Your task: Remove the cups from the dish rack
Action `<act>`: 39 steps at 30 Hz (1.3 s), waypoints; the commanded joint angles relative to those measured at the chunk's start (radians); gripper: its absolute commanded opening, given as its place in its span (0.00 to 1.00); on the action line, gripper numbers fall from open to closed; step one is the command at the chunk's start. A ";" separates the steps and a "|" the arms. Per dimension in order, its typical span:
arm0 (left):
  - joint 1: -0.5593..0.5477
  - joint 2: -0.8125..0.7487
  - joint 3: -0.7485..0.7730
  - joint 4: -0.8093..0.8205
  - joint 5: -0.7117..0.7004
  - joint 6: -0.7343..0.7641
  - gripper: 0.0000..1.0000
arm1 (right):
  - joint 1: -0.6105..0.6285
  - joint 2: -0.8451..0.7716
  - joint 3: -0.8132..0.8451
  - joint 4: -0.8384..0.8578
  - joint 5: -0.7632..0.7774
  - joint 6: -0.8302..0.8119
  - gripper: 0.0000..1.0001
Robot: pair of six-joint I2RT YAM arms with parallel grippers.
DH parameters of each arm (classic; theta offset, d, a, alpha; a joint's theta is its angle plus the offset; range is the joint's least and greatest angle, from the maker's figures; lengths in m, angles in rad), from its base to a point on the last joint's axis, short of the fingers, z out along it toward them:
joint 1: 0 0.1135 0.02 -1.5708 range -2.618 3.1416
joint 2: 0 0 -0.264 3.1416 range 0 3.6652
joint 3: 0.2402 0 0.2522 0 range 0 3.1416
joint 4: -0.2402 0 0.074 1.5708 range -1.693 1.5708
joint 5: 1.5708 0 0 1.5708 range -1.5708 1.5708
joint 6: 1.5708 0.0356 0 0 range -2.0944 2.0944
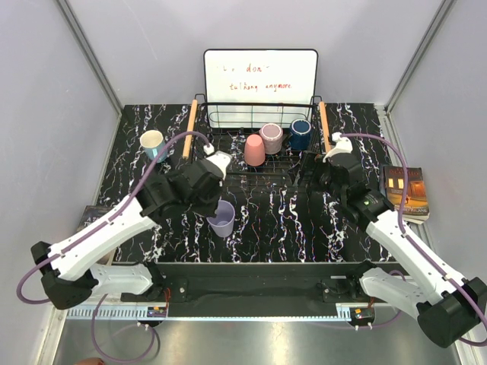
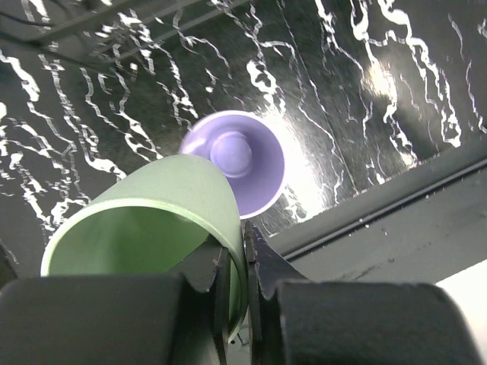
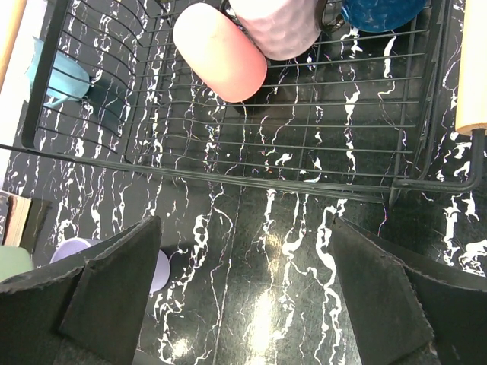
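My left gripper (image 2: 242, 249) pinches a green cup (image 2: 152, 198); my right gripper (image 3: 245, 224) gapes empty.
Lavender cup (image 2: 236, 152) beneath the left; rack (image 1: 228, 148) at table's 12 o'clock.

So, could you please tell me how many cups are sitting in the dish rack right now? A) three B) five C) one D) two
A: the pink cup, the mauve cup and the navy cup are the ones inside the rack.
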 commanded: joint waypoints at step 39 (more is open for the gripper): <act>-0.053 -0.024 0.028 0.296 -0.204 0.022 0.65 | 0.005 0.137 0.140 0.070 -0.067 -0.057 1.00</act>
